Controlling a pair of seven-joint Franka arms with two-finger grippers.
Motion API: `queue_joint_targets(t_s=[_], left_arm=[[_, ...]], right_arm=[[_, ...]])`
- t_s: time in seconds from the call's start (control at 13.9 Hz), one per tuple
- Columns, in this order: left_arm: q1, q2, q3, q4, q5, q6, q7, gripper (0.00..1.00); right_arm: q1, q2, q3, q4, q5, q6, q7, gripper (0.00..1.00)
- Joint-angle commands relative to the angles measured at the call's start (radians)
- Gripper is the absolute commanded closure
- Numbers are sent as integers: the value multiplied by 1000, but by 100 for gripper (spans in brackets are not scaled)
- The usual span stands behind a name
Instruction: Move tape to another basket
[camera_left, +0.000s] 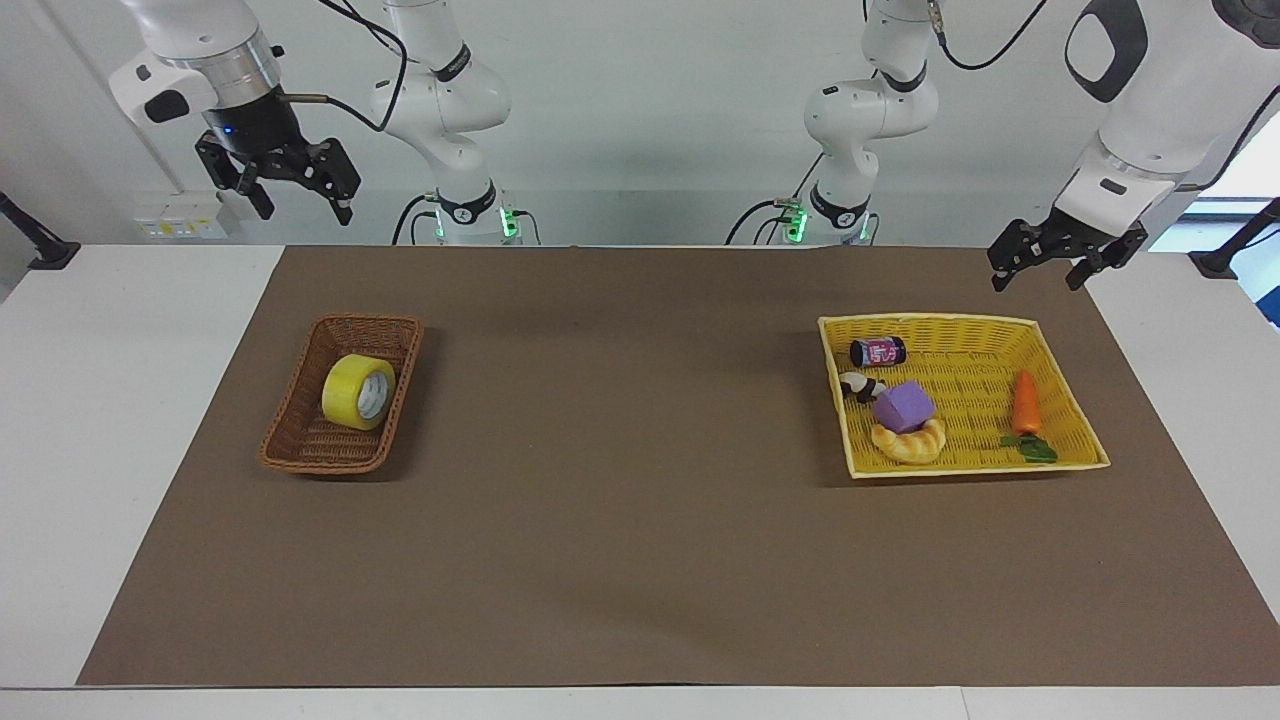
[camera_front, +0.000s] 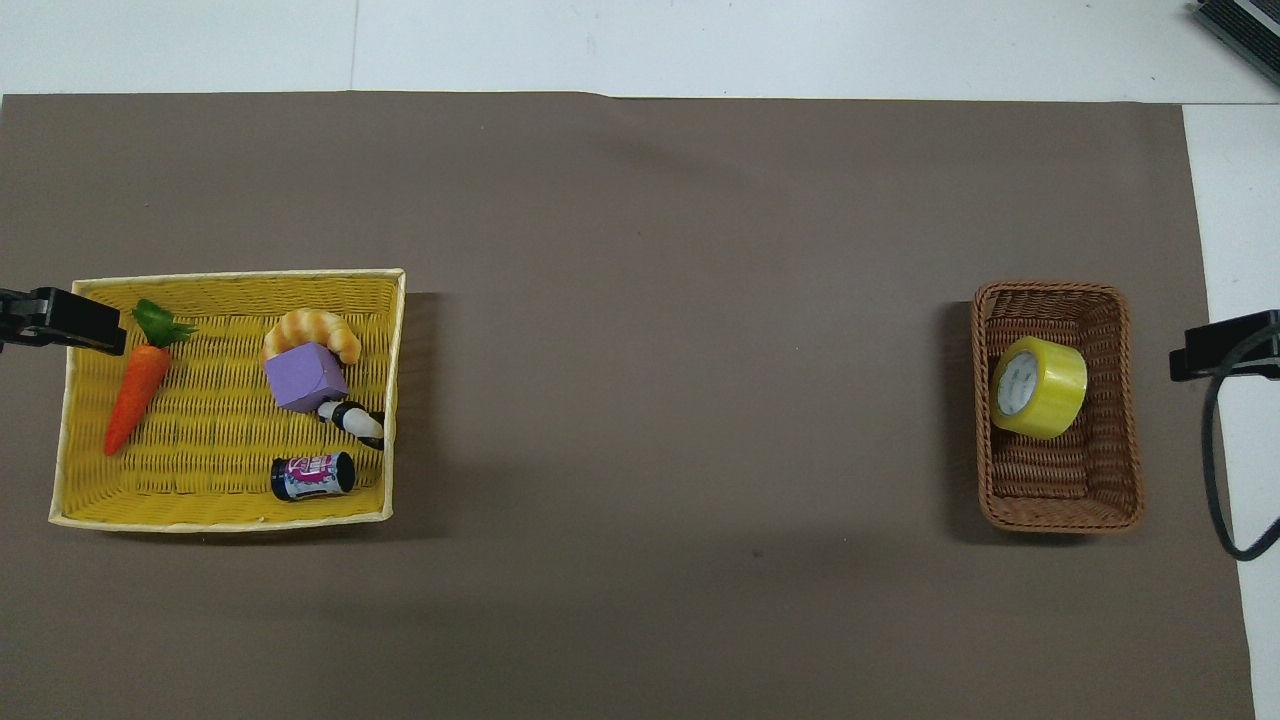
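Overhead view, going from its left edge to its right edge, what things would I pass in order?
Carrot → purple block → yellow basket's rim → bare brown mat → brown wicker basket holding the tape.

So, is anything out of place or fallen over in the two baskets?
Nothing is spilled or damaged. The tape stands tilted on its edge in the brown basket, leaning on a wall; everything else lies inside the yellow basket.

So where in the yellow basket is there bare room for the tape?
Yellow basket: bare weave between the carrot and the purple block. Crowded around the block: croissant, can, black-and-white toy. Tape lies in the brown basket.
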Motion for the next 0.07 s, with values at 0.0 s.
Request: queue_joint_targets(t_s=[0.0], left_arm=[[9,6,-7,19,11,-18,10,0]], right_arm=[[-5,-26,6,-32,-6,5,-37,0]])
